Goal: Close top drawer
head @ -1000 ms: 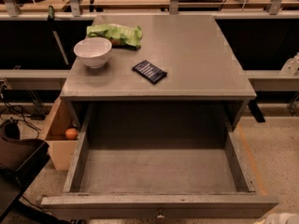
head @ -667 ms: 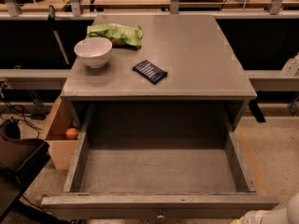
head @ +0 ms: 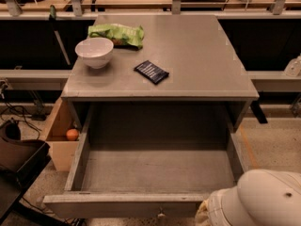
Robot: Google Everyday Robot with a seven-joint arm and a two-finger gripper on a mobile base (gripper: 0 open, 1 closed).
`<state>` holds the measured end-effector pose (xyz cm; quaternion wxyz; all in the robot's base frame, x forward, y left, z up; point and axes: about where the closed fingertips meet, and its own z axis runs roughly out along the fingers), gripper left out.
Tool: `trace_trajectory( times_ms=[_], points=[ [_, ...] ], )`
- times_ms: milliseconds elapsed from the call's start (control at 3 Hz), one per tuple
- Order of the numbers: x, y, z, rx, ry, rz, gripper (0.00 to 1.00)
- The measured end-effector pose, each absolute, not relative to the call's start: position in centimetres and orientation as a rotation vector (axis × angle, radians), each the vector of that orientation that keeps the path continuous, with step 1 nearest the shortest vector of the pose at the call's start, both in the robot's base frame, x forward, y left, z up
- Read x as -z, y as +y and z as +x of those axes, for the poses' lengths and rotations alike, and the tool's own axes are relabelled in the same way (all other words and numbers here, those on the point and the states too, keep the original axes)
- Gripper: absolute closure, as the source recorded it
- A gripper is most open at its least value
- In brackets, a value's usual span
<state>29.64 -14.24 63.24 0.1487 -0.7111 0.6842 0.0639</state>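
One cardboard box (head: 56,142) sits on the floor at the left, an orange (head: 71,134) in it, and it looks to lie outside the drawer's path. On the counter (head: 207,60), going rightward, stand a white bowl (head: 94,52), a green bag (head: 116,35) just beyond it on the far side, and a dark flat packet (head: 151,72) nearer the middle (none of these overhangs the near edge, so none should matter to the closing). Below the counter the top drawer (head: 155,171) is pulled almost fully out toward the near side, its inside bare. Its front panel (head: 117,205) runs along the bottom of the view with the small knob (head: 161,214) at its centre. Right of the knob, the end effector (head: 212,212) lies just in front of that panel, with the white rounded arm housing (head: 270,199) filling the near right corner. Whether the end effector is wide or narrow I cannot tell, but it seems to touch the panel. The step in hand looks to be the push, the closing itself just begun. To do it well, contact should go flat on the panel near the knob rather than out at the right end, since an off-centre shove could skew so wide a drawer. Then press straight toward the far side, steadily, until the panel meets the counter's frame.
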Motion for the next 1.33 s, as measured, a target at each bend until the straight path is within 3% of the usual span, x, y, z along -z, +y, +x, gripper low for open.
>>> trace_trajectory(
  times_ms=[667,1333],
  points=[
    [-62.7,-11.8,33.7,-0.173,1.919,-2.077,1.00],
    [-62.5,-11.3,34.2,-0.156,1.932,-2.048,1.00]
  ],
)
